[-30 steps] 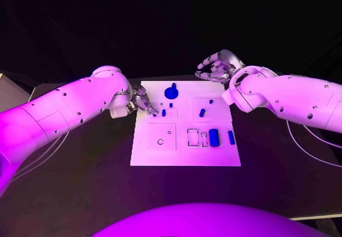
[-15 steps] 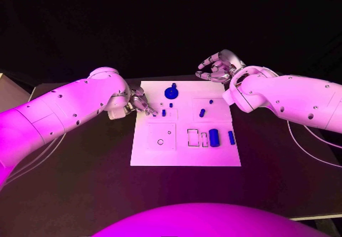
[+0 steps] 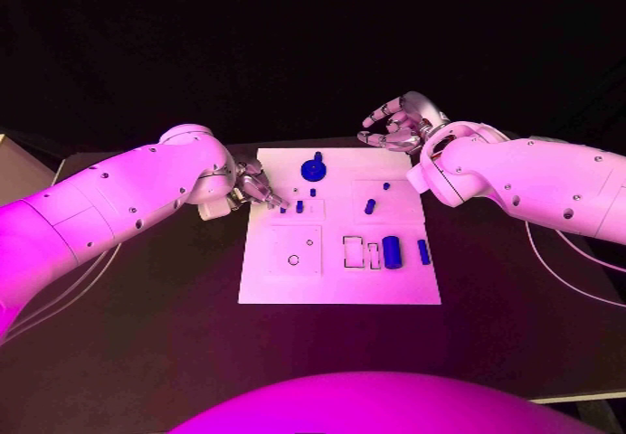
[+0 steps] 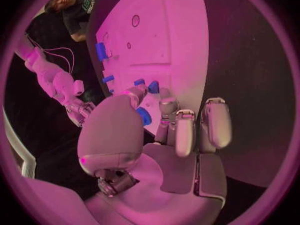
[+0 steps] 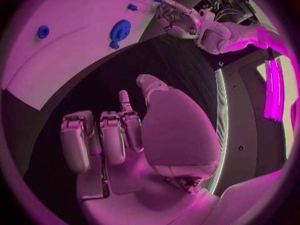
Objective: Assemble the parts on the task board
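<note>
Black table (image 3: 156,362) carries the white task board (image 3: 339,287) at its middle, both arms flanking the board's far half. Left hand (image 3: 254,190) sits at the board's left edge, fingers curled down toward a small blue peg (image 3: 298,206) standing just inside that edge; in the left wrist view the thumb and fingers are part open near a blue piece (image 4: 144,116), so the hand does not pinch a part, though whether the piece is free of the board or seated in it cannot be told. Right hand (image 3: 398,121) hangs off the board's far right corner, above the table, fingers loosely curled and apart, nothing in them; the right wrist view confirms a bare palm (image 5: 169,130). Parts, by size: a round blue knob (image 3: 313,168) near the far edge; a thick blue cylinder (image 3: 392,250) and a slim blue bar (image 3: 424,251) lying by the outlined slots in the near right quarter; a short blue piece (image 3: 369,205) and a smaller one (image 3: 385,186) in the right middle panel. The near left panel shows a small ring-shaped hole (image 3: 294,260), unfilled. Judgement: task is at an early-to-middle stage. No peg is being held at the left edge, several pieces look loose, and at least two outlined slots beside the cylinder remain open.
</note>
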Robot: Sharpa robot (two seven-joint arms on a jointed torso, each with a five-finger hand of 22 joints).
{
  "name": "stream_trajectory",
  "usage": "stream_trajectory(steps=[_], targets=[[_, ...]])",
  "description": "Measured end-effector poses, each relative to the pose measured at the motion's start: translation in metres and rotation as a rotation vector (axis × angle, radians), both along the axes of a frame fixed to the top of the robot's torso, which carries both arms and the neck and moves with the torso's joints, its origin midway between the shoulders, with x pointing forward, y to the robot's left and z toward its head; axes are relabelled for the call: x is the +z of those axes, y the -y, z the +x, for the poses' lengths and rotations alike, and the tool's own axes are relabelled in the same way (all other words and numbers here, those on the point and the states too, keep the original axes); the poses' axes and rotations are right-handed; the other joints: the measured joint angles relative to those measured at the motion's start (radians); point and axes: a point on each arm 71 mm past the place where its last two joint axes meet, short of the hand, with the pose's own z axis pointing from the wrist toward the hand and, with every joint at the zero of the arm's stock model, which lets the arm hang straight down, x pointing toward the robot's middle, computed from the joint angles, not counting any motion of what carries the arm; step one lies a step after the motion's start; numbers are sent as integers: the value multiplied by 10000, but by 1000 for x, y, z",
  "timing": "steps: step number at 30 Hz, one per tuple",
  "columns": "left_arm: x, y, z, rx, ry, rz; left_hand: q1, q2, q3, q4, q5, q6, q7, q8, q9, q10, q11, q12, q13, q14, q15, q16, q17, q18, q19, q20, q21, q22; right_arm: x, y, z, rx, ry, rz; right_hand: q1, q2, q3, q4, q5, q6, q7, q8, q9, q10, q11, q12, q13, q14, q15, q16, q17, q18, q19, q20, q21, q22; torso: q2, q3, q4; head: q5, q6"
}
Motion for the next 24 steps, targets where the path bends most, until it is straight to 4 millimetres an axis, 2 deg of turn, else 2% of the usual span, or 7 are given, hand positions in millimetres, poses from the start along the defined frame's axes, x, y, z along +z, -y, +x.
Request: stream_trajectory(steps=[6,11,14,19,21,23,24], targets=[[3,-5,1,289,63,-554,41,41,-360,3,-193,-209,63,0,61,-273,94,-122,-257,0,73,-137,0,-1,-136,65,-123,-204,0,1,0,-10,0,-2,0,0,0,0,0,0,0,0,0,0,0,0,0,0,0,0,0,1,0,0,0,-1,0,11,2,-11,0],[8,-6,2,419,91,-1069,265,265,-1041,15,-1186,-526,186,-6,80,-645,179,-179,-478,16,163,-286,0,-2,-272,155,-304,-370,0,1,0,-18,-1,-3,0,0,0,0,0,0,0,0,0,0,0,0,-1,0,0,0,0,0,0,0,0,7,1,12,2,-11,13],[12,-7,2,493,150,-1443,340,340,-1423,20,-1307,-755,251,-7,50,-916,269,-231,-689,17,234,-393,0,-1,-449,207,-450,-538,0,1,0,-19,-2,-3,0,0,0,0,0,0,0,0,0,0,0,0,-1,0,0,0,0,1,0,0,0,7,1,10,2,-6,25],[19,-9,3,592,436,-2132,911,802,-1954,11,-1307,-1546,514,-149,-153,-2418,532,-908,-1933,-242,546,-1129,-37,396,-1614,397,-1511,-1866,0,2,-1,-31,-3,-4,0,0,0,0,-1,0,0,0,0,0,0,0,-2,0,0,0,0,0,0,0,0,7,1,8,4,1,57],[23,-9,3,568,721,-2577,1231,972,-1984,2,-1307,-1826,637,-227,-315,-2831,654,-949,-2104,-581,661,-1421,-331,525,-2123,516,-2003,-2430,0,2,-1,-39,-3,-5,0,0,-1,0,0,0,0,0,0,0,0,0,-2,0,0,0,0,0,0,0,0,7,1,6,4,1,76],[26,-6,3,479,1043,-3037,2350,1194,-1269,-146,-1307,-2095,880,-595,-849,-3734,893,-1367,-2420,-2254,884,-2797,-2245,1015,-4057,718,-3848,-4465,0,3,-1,-50,-2,-7,0,0,2,-2,-1,0,0,0,0,0,0,0,-2,0,0,0,0,1,0,0,0,6,0,0,5,-1,106],[28,-4,2,372,1287,-3355,2761,1141,-770,-158,-1307,-2123,952,-769,-1168,-4056,971,-1592,-2635,-3069,991,-3412,-3101,1017,-4453,810,-4311,-4838,0,3,-1,-59,-1,-9,0,0,18,-19,-1,0,0,0,0,0,0,0,-2,0,0,0,0,1,0,0,0,6,-1,1,7,-3,117]])
